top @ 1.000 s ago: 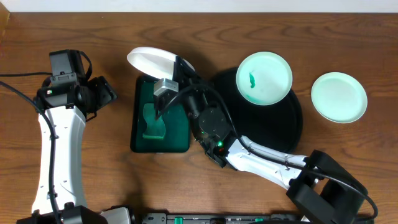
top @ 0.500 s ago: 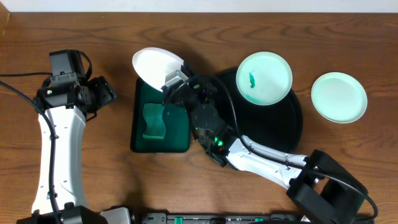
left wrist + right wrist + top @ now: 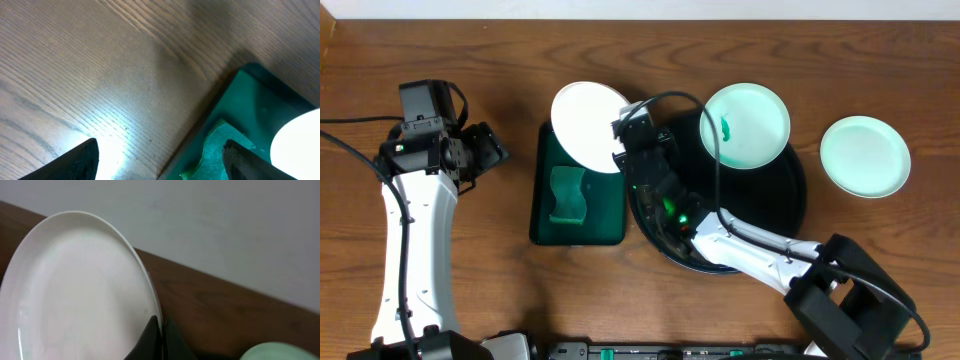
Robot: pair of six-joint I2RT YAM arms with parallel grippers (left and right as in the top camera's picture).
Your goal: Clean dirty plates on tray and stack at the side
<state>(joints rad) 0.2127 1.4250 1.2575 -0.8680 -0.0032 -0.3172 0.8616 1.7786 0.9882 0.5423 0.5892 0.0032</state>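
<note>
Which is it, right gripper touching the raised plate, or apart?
Touching. The right wrist view shows the right gripper closed on the raised plate, rim pinched between both fingers.

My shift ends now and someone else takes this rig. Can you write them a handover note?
Left gripper: open, empty, over bare table beside the green tray.
Right gripper: shut on the held plate by its rim, above that tray's far edge.
Done: clean-looking plate on the table right of the black tray.
To do: stack the held plate there; clean the smeared plate on the black tray.
</note>
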